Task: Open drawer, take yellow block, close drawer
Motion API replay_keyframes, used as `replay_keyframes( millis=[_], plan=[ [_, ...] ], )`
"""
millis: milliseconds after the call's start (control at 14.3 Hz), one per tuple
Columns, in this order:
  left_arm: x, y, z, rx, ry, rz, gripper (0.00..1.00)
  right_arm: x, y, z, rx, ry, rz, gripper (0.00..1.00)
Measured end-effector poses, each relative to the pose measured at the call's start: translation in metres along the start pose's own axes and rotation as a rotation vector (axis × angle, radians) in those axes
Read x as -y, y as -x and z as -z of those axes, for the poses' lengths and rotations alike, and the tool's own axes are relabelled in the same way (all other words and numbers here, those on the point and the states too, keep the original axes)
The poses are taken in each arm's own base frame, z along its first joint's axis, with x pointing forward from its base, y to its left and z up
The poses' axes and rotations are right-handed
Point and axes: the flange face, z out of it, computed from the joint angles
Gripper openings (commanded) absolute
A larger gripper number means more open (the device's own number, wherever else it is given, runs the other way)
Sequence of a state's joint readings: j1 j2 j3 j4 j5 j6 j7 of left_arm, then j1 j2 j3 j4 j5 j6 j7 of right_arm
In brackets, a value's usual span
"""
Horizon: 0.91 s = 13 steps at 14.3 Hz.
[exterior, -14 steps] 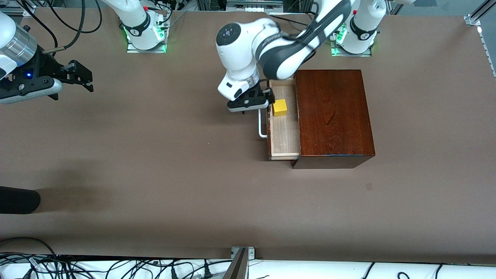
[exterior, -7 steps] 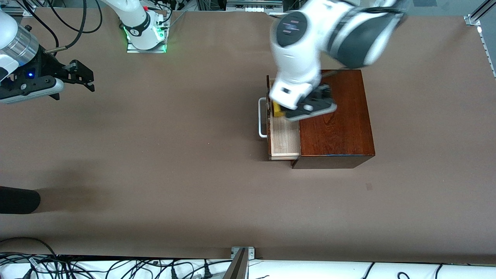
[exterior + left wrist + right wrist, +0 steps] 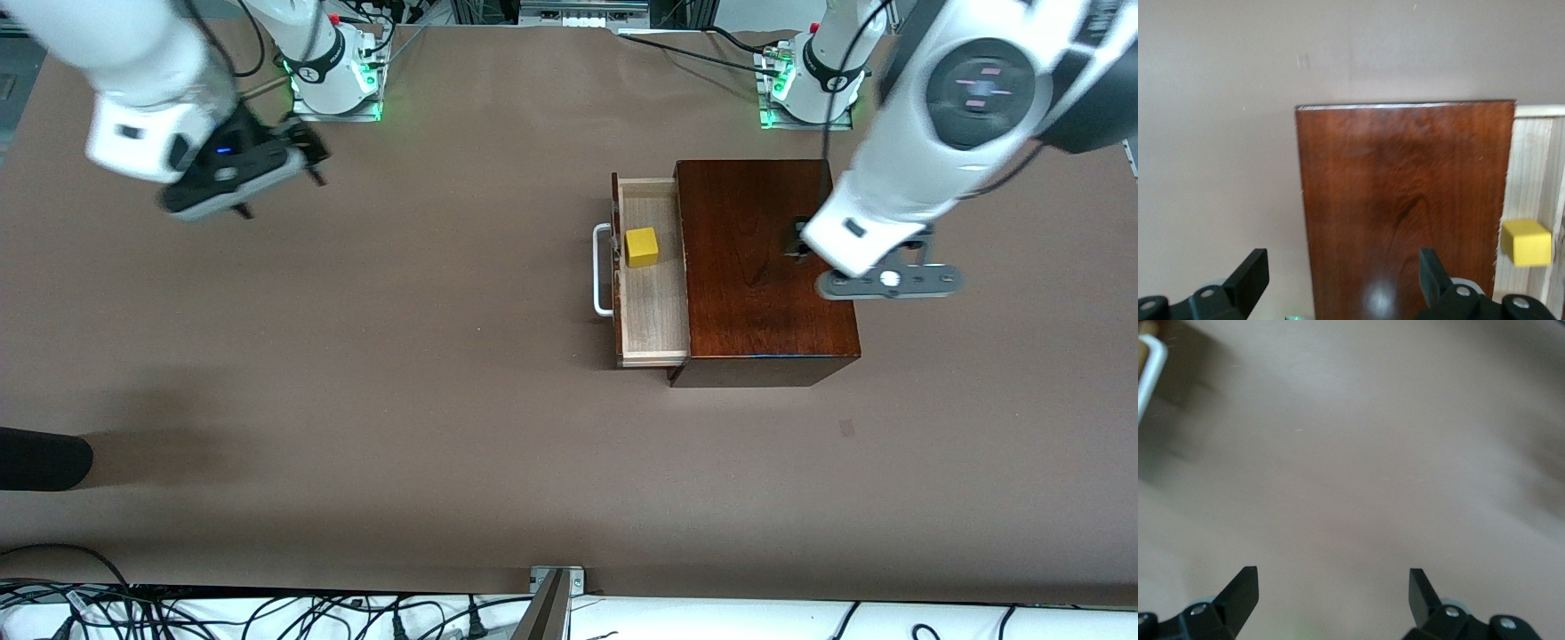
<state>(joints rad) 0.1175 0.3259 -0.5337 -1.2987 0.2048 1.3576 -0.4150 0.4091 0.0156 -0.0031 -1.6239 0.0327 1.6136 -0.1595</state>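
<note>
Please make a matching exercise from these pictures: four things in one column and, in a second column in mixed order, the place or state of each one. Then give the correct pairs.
Things:
1. yellow block
2. drawer
3. left gripper
4. right gripper

Places or states:
A. open, over bare table toward the right arm's end
B. pulled out of the wooden box
C. lying in the pale tray, untouched
D. open, over the top of the wooden box

Pairs: 1-C, 2-B, 3-D, 4-A
</note>
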Motion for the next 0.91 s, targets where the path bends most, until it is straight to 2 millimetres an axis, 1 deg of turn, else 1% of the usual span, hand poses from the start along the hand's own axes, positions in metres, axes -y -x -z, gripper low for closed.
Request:
replay_keyframes(
  millis=[140, 210, 279, 349, 489, 559, 629, 768, 908],
  plan=[
    [0.049, -0.009, 0.002, 0.03, 0.086, -0.021, 1.0, 0.051, -0.017, -0.025, 0.04, -0.038, 0.086, 1.0],
    [0.071, -0.011, 0.003, 0.027, 0.101, -0.043, 1.0, 0.076, -0.024, -0.038, 0.06, -0.047, 0.134, 1.0],
    [0.089, -0.012, 0.005, 0.02, 0.098, -0.066, 1.0, 0.104, -0.03, -0.049, 0.076, -0.051, 0.191, 1.0],
    [0.103, -0.01, 0.007, 0.011, 0.085, -0.085, 1.0, 0.136, -0.037, -0.058, 0.081, -0.05, 0.255, 1.0],
    [0.119, -0.006, 0.013, -0.033, 0.068, -0.109, 1.0, 0.206, -0.05, -0.066, 0.058, -0.045, 0.375, 1.0],
    [0.125, -0.004, 0.015, -0.08, 0.066, -0.1, 1.0, 0.238, -0.058, -0.069, 0.035, -0.044, 0.427, 1.0],
    [0.134, -0.001, 0.016, -0.134, 0.065, -0.084, 1.0, 0.266, -0.067, -0.075, 0.014, -0.044, 0.473, 1.0],
    [0.151, 0.011, 0.01, -0.202, 0.065, -0.052, 1.0, 0.308, -0.086, -0.097, -0.023, -0.047, 0.54, 1.0],
    [0.169, 0.021, 0.004, -0.231, 0.066, -0.021, 1.0, 0.341, -0.101, -0.128, -0.041, -0.017, 0.611, 1.0]
  ],
)
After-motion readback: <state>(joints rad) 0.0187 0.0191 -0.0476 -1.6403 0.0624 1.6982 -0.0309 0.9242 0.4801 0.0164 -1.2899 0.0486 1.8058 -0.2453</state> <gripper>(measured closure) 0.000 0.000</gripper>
